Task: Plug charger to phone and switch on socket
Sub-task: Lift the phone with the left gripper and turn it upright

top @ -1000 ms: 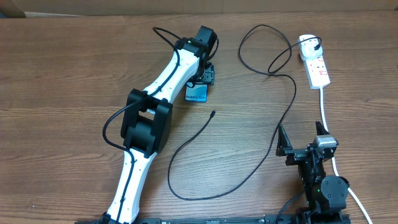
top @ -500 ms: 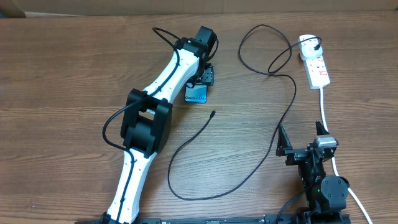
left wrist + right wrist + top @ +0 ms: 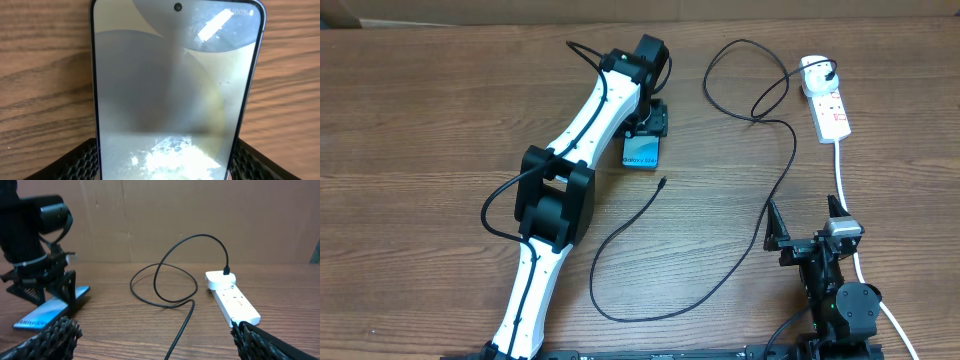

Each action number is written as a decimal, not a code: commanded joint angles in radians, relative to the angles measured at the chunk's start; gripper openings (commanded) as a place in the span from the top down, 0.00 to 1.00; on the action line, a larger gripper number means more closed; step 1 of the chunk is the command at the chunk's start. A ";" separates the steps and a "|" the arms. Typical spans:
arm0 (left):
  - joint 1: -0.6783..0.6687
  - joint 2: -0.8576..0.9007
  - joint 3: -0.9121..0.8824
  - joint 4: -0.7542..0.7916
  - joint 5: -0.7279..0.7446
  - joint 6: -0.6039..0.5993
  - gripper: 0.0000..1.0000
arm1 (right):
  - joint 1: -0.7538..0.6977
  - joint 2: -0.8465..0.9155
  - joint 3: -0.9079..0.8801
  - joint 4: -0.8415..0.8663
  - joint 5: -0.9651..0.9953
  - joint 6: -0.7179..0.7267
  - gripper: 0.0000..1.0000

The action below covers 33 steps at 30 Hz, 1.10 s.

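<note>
The phone (image 3: 641,153) lies left of centre, its lit screen filling the left wrist view (image 3: 170,90). My left gripper (image 3: 648,125) is shut on its far end, the black fingers (image 3: 82,160) pressed against both long edges. The charger cable (image 3: 760,230) loops across the table; its plug tip (image 3: 663,182) lies free just below the phone. Its white adapter (image 3: 812,72) sits in the socket (image 3: 831,112) at the far right. My right gripper (image 3: 807,215) stands open near the front edge with nothing in it, beside the socket's cord.
The socket's thick white cord (image 3: 844,185) runs down the right side past my right arm. In the right wrist view the cable (image 3: 182,322) lies between the open fingers, with the socket (image 3: 235,302) ahead to the right and the phone (image 3: 47,312) to the left.
The phone has shifted slightly to the right and toward the front in the left gripper. The right arm has not moved.
</note>
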 commanded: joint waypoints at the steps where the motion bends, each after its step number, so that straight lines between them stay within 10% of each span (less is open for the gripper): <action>1: 0.001 -0.003 0.076 -0.019 0.080 0.009 0.29 | 0.003 -0.010 -0.010 0.006 0.010 0.006 0.00; 33: 0.275 -0.004 0.116 -0.018 1.413 -0.047 0.30 | 0.003 -0.010 -0.010 0.006 0.010 0.006 0.00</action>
